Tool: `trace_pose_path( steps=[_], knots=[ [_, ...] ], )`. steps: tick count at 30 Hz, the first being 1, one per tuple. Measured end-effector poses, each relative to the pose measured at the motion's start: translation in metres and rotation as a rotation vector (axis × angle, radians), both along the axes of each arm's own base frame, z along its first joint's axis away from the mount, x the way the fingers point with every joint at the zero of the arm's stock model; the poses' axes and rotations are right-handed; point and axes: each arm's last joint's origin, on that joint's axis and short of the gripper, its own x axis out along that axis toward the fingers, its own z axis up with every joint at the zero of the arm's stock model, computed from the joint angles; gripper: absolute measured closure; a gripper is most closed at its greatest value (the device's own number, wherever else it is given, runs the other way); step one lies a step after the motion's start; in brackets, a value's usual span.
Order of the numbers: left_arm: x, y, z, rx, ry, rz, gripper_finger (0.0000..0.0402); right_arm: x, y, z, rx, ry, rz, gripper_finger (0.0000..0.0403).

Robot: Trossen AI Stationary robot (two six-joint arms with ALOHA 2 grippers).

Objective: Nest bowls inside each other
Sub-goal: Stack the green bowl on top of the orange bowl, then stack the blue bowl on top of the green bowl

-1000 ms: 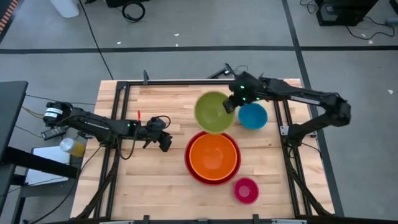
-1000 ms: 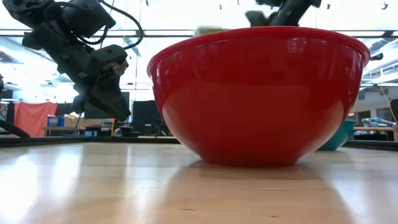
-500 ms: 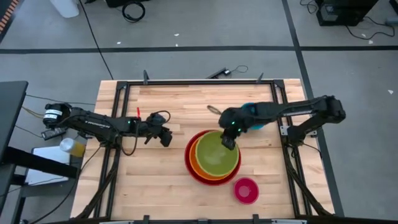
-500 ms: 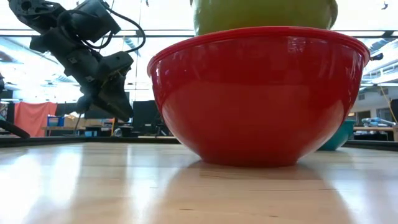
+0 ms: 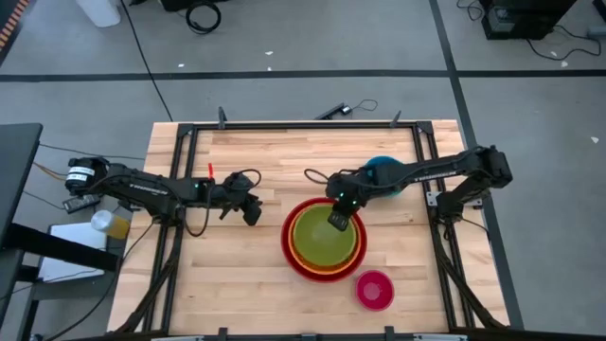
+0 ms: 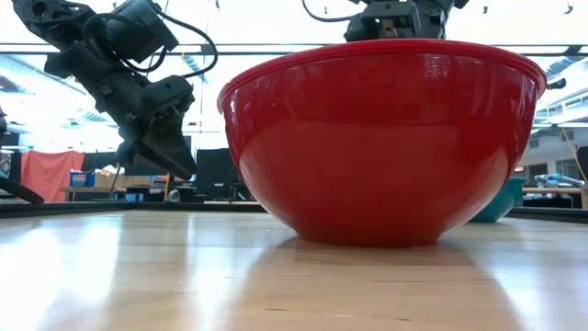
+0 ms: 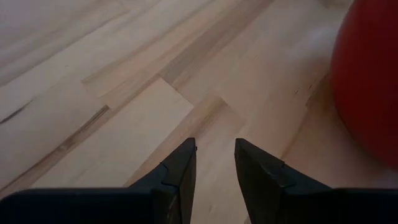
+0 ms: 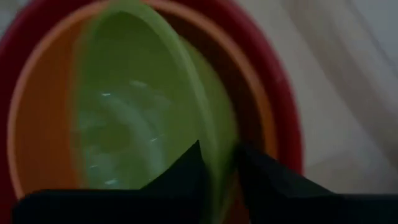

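While the lime green bowl [image 5: 326, 237] is seated inside the orange bowl [image 5: 301, 254] and red bowl [image 5: 290, 260], its rim is straddled by the right gripper [image 5: 338, 218], fingers slightly parted; the left gripper [image 5: 252, 214] is held spread beside them.

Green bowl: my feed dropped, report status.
Right gripper straddles green bowl rim, jaws part-open. Green sits in orange bowl, inside red bowl. Left gripper waits, open. Blue bowl, pink bowl still out.

The wooden table [image 5: 246, 284] stands on a grey floor [image 5: 284, 38] crossed by dark tape lines. A black cable coil [image 5: 201, 16] lies on the floor beyond the table. A small red object [image 5: 210, 174] is attached to the left arm.
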Motion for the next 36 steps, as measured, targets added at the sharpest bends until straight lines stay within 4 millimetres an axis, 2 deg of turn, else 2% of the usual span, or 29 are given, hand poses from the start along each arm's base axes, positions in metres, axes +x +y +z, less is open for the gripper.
trace_pose_path(
  steps=[4, 8, 12, 16, 19, 25, 29, 36],
  knots=[
    [0.0, 0.002, 0.0, 0.0, 0.001, 0.011, 0.0285, -0.013, -0.012, 0.013, -0.002, -0.003, -0.069, 0.0253],
    [0.0, 0.007, 0.0, 0.001, 0.001, 0.032, 0.0285, -0.035, -0.027, 0.026, -0.046, 0.051, -0.138, 0.0212],
    [-0.001, 0.01, 0.0, 0.001, 0.001, 0.05, 0.0285, -0.054, -0.04, 0.04, -0.077, 0.06, -0.167, 0.0187],
    [-0.001, 0.012, 0.0, -0.001, 0.0, 0.06, 0.0285, -0.08, -0.06, 0.042, -0.218, 0.222, -0.316, 0.018],
    [-0.001, 0.012, 0.0, -0.003, -0.001, 0.061, 0.0285, -0.097, -0.077, 0.028, -0.224, 0.351, -0.411, 0.0183],
    [-0.001, 0.011, 0.0, -0.008, -0.003, 0.066, 0.0285, -0.128, -0.106, -0.021, -0.156, 0.525, -0.625, 0.0185],
    [-0.001, 0.01, 0.0, -0.017, -0.006, 0.065, 0.0285, -0.146, -0.121, -0.041, -0.107, 0.565, -0.736, 0.0185],
    [0.0, 0.006, 0.0, -0.018, -0.006, 0.049, 0.0285, -0.159, -0.131, -0.066, -0.079, 0.547, -0.761, 0.0188]
  ],
)
